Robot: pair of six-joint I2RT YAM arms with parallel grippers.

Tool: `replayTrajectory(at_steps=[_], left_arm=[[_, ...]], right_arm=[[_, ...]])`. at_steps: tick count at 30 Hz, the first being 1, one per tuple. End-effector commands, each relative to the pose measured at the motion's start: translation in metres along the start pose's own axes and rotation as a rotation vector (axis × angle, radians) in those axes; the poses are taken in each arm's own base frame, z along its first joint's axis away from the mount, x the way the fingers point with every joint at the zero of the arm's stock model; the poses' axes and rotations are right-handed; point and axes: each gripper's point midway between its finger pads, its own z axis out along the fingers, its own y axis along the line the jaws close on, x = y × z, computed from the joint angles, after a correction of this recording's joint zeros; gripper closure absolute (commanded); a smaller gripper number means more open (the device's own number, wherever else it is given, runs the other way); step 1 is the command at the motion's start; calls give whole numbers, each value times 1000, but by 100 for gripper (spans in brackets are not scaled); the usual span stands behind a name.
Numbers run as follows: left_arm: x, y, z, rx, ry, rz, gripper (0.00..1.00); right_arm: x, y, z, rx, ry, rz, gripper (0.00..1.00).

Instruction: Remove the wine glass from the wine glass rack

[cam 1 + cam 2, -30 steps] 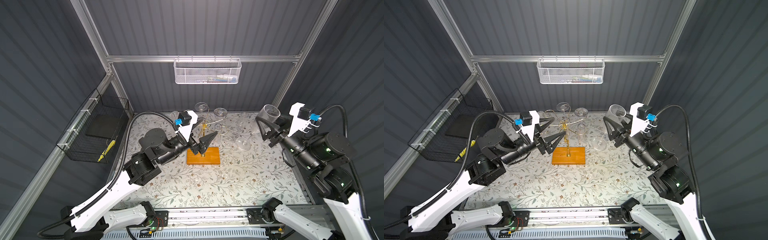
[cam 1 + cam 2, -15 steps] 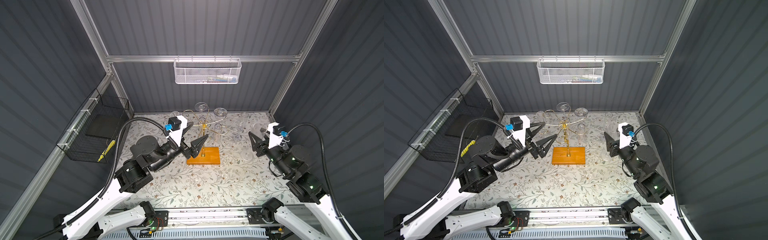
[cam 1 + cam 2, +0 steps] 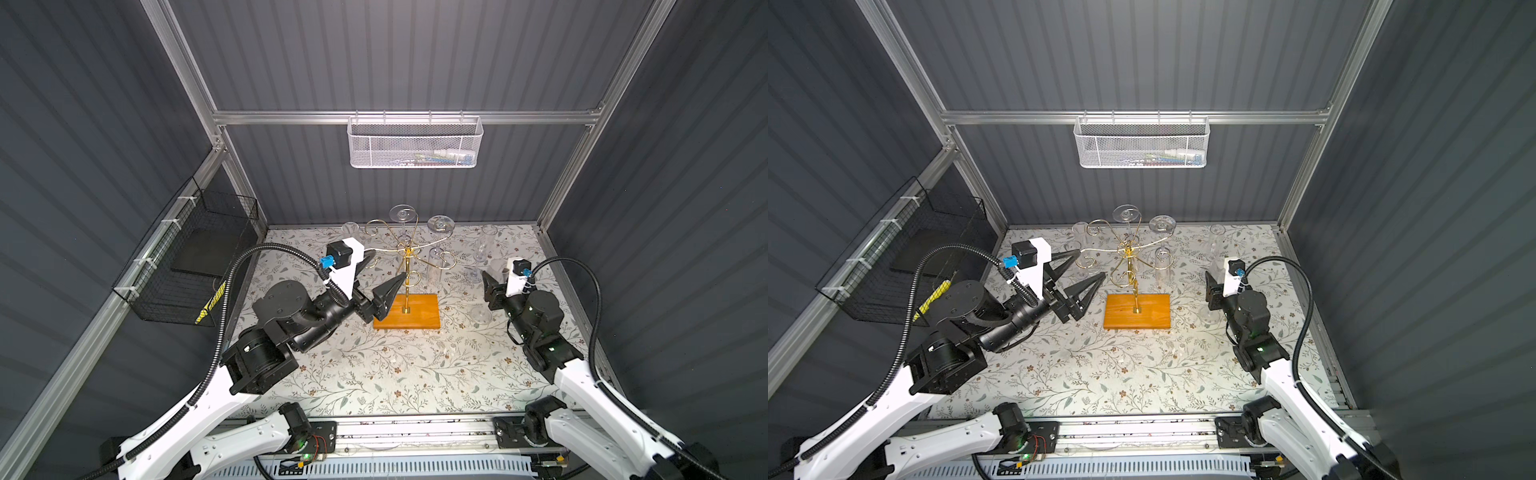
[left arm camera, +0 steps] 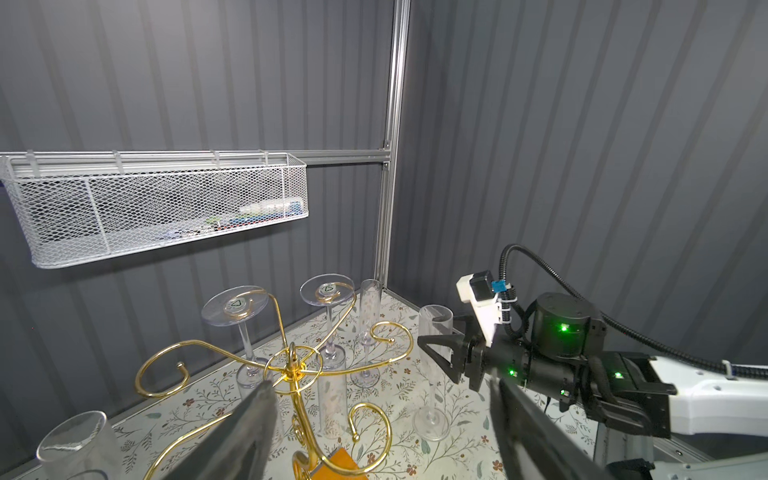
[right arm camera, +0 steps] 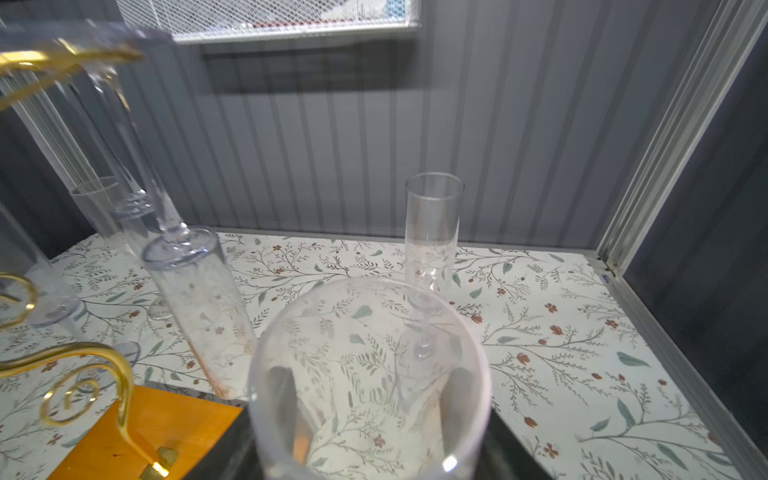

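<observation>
The wine glass rack (image 3: 407, 266), a gold pole with curled arms on an orange wooden base (image 3: 1154, 318), stands mid-table. Two clear glasses hang upside down from its far arms (image 3: 402, 214) (image 3: 440, 224). My right gripper (image 3: 490, 279) is shut on the bowl of an upright wine glass (image 4: 434, 328), right of the rack. That glass's foot (image 3: 481, 316) is still well above the tablecloth. In the right wrist view its rim (image 5: 370, 291) fills the foreground, with the jaws on either side. My left gripper (image 3: 386, 266) stands open and empty beside the rack's left arms.
Upright clear glasses stand at the back left (image 3: 351, 230) and back right (image 3: 484, 245). A white mesh basket (image 3: 415, 143) hangs on the back wall. A black wire basket (image 3: 187, 266) is fixed to the left wall. Aluminium frame posts border the table.
My right arm has come down and back to the right with the wine glass, from high above the table to about half that height. The left gripper has stayed open by the rack.
</observation>
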Motion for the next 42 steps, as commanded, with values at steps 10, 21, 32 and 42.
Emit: replayTrajectory(at_steps=[10, 21, 32, 42], left_arm=[[12, 6, 9, -44, 36, 47, 16], [16, 10, 12, -68, 46, 67, 15], [20, 11, 10, -69, 51, 55, 15], [19, 12, 5, -75, 49, 50, 15]], right_arm=[[-6, 1, 48, -3, -208, -12, 51], [14, -3, 61, 21, -218, -43, 52], [31, -4, 64, 23, -197, -45, 51], [35, -3, 66, 20, -206, -25, 49]])
